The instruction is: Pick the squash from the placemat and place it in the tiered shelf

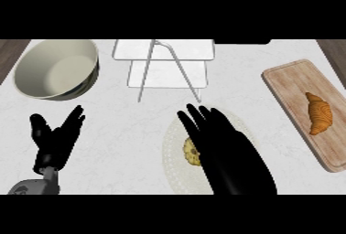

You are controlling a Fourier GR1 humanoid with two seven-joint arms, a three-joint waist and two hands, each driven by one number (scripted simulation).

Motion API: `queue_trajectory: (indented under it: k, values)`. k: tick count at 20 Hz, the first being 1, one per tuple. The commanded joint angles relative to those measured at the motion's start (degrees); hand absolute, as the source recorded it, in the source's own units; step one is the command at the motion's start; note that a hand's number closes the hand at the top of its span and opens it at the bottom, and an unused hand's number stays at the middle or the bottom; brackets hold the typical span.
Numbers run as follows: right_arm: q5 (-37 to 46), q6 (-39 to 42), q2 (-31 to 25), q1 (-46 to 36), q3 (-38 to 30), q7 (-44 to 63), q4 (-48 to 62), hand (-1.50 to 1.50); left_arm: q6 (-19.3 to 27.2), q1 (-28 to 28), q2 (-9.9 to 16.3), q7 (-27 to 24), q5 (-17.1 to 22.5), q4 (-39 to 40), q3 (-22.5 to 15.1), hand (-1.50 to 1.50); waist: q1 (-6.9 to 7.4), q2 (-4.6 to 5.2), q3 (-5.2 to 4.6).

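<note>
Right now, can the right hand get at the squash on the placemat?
Probably yes. The right hand hangs open right over the squash on the placemat, hiding most of it, and nothing stands between them.

We have a single view, from the head, looking steeply down on the counter from above and close in. Our forearms enter from the lower edge, so the far side of the counter lies toward the top. The frame reaches from the bowl at upper left to the cutting board at right, with the tiered shelf top centre.
</note>
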Motion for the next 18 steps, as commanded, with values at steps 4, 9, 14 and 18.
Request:
queue_trajectory:
  k: [4, 9, 14, 18]
  values:
    - [7.9, 2.7, 9.8, -3.5, 3.8, 9.0, 13.2, -1.50, 0.1, 1.8, -2.2, -1.0, -0.3, 1.2, -0.4, 0.00, 0.03, 0.35, -0.23]
    - [9.5, 6.7, 12.8, -3.1, 4.3, 9.1, 16.7, -1.50, -0.4, 2.0, -1.3, 1.6, -0.5, 0.1, -0.3, 0.00, -0.14, 0.27, -0.20]
    - [15.1, 5.4, 13.3, -1.0, 4.4, 8.3, 21.3, -1.50, -0.3, -0.4, -1.7, 1.7, -0.6, 1.8, 0.4, 0.00, -0.55, 0.36, -0.20]
    - [21.8, 2.0, 12.9, 4.2, 7.4, 7.9, 20.4, -1.50, 0.7, 2.2, -3.1, 0.7, -2.0, -0.6, -0.5, 0.00, -0.54, 0.28, -0.17]
